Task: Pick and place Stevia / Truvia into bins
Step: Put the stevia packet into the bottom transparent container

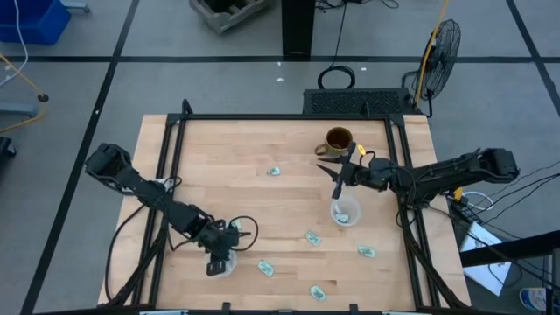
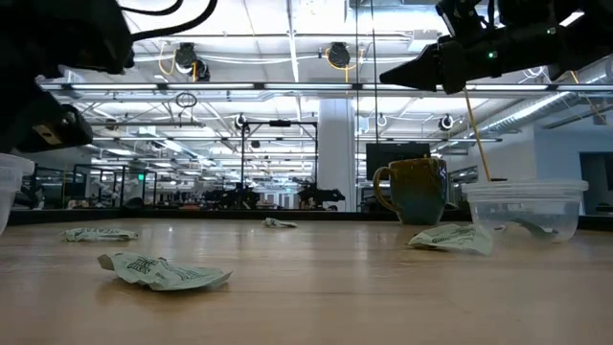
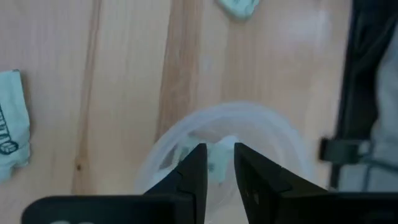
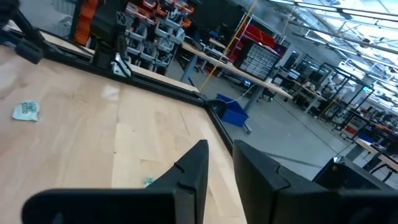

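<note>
Stevia packets [image 1: 318, 293] lie scattered along the table's [image 1: 245, 149] near edge; one sits inside the left cup [image 3: 227, 149]. Left gripper [image 3: 219, 163] hangs directly over that cup, jaws slightly apart, holding nothing. Farther back, right gripper [image 1: 336, 181] hovers behind the right cup [image 1: 345, 213], jaws narrowly apart, beside the brown mug [image 1: 339, 140].

A brown mug [image 1: 339, 140] stands upright near the far edge of the wooden counter [image 1: 236, 157], with a black fan [image 1: 440, 45] on the floor beyond the far right corner.
</note>
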Tool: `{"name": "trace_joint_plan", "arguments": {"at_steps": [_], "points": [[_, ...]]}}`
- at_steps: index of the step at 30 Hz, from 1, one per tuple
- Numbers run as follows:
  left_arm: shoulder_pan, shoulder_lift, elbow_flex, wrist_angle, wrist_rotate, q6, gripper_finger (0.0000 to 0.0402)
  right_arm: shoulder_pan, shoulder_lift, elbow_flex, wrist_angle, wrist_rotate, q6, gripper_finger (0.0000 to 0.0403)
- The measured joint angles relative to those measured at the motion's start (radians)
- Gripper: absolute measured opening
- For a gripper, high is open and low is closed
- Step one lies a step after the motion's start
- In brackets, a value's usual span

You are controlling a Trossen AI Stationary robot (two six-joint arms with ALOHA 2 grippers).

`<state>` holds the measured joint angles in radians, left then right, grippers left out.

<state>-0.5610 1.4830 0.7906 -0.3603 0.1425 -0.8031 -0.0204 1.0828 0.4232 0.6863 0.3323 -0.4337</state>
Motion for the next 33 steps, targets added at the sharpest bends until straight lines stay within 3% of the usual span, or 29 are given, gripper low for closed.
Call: {"name": "trace_joint_plan", "arguments": {"at_steps": [4, 8, 11, 14, 19, 23, 27, 33], "points": [[0.033, -0.062, 0.001, 0.045, 0.059, -0.050, 0.0085, 0.000, 0.000, 0.000, 0.004, -0.091, 0.010, 0.0070], [0.083, -0.141, 0.001, 0.046, 0.046, -0.072, 0.0085, 0.000, 0.000, 0.000, 0.007, -0.241, 0.026, 0.0070], [0.130, -0.191, 0.001, 0.055, 0.040, -0.054, 0.0085, 0.000, 0.000, 0.000, 0.011, -0.287, 0.035, 0.0070], [0.175, -0.231, 0.001, 0.051, 0.003, 0.070, 0.0085, 0.000, 0.000, 0.000, 0.009, -0.284, 0.072, 0.0070], [0.262, -0.243, 0.001, 0.042, -0.160, 0.401, 0.0085, -0.001, 0.012, 0.001, 0.006, -0.284, 0.127, 0.0070], [0.339, -0.232, 0.001, 0.037, -0.218, 0.629, 0.0086, 0.002, 0.060, 0.002, 0.006, -0.284, 0.138, 0.0071], [0.400, -0.227, 0.001, -0.010, -0.223, 0.705, 0.0086, 0.015, 0.142, 0.002, 0.006, -0.283, 0.163, 0.0083], [0.460, -0.227, 0.001, -0.167, -0.222, 0.703, 0.0086, 0.023, 0.266, 0.008, 0.022, -0.283, 0.236, 0.0137]]}}
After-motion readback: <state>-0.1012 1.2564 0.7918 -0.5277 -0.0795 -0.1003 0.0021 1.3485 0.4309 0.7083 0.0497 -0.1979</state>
